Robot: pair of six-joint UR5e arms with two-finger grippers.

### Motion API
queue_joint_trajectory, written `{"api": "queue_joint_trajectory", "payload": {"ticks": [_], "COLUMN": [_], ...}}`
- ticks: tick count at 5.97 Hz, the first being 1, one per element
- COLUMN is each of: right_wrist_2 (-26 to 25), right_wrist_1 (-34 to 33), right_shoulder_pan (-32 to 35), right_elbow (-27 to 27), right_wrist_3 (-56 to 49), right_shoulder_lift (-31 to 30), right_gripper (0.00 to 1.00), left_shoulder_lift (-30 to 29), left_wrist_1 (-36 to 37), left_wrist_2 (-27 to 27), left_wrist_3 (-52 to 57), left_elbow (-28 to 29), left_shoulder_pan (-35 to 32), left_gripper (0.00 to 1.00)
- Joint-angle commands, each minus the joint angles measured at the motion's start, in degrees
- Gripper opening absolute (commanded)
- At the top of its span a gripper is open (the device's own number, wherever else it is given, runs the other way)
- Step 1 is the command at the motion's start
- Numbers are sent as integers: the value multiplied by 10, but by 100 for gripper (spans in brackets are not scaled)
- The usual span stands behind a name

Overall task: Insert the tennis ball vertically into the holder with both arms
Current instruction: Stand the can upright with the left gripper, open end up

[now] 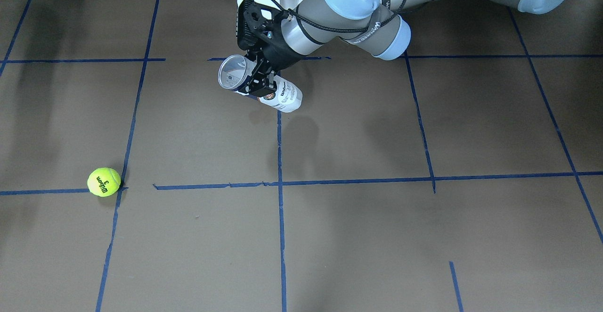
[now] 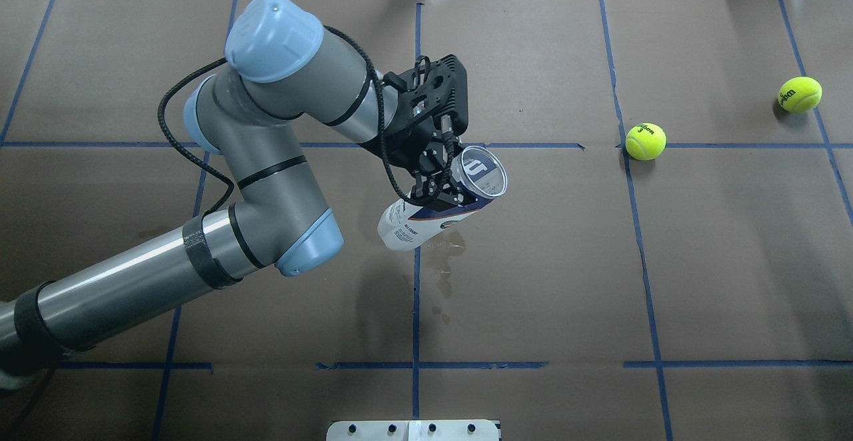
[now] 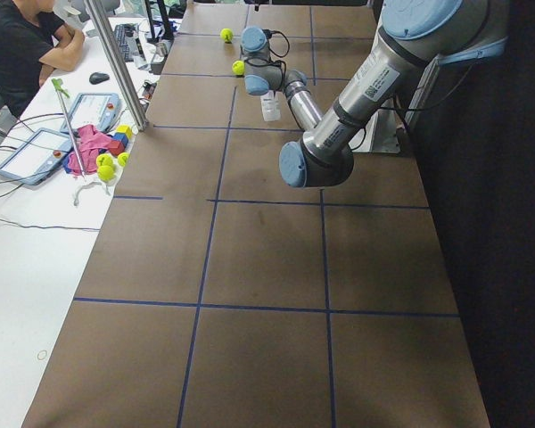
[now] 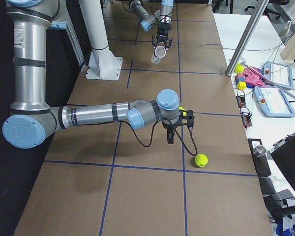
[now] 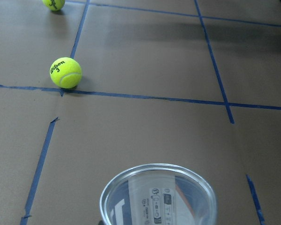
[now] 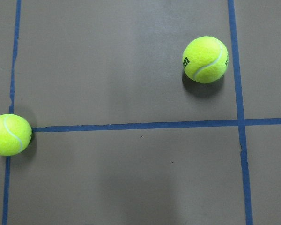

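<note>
Clear plastic tennis-ball can with a navy-and-white label (image 2: pixel 413 224) is clamped around its middle by the left gripper (image 2: pixel 441 191). It's off the brown paper-covered worktop (image 2: pixel 533 281) and tilted, with the metal-rimmed mouth facing the robot's right. The can is empty: down the mouth in the left wrist view there's only the label showing through the wall. Fuzzy yellow-green tennis ball marked "3" (image 2: pixel 645 141) sits on a blue tape line (image 2: pixel 733 145), well right of the can, with a second yellow-green ball (image 2: pixel 800 94) further out. Right gripper (image 4: pixel 171 133) hangs low by those balls, fully open. My read: the step is presenting the can. Rotate the wrist until the mouth points straight up, hold steady, and keep the fingers below the rim. The ball looks about tube-wide, so centring must be tight.
</note>
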Motion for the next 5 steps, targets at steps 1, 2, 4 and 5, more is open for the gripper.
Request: {"api": "queue_joint_trajectory", "payload": {"ticks": [1,2,4,5], "right_wrist_2": [0,1,23,25], "right_wrist_1": [0,0,1,1], "right_shoulder_pan": [0,0,0,0], "right_elbow": [22,27,40,47], "right_wrist_3": [1,1,1,1], "right_shoulder_lift": [1,1,-1,-1], "right_gripper": [100,100,100,100], "left_shoulder_lift": [30,30,34,36], "left_wrist_1": [-107,-137,-280,-326], "left_wrist_2": [-2,1,26,31], "left_wrist_3": [-10,-21,-81,-86], "left_elbow": [4,12,63,86], "left_shoulder_pan": [0,0,1,3], "left_gripper": [58,58,58,58]}}
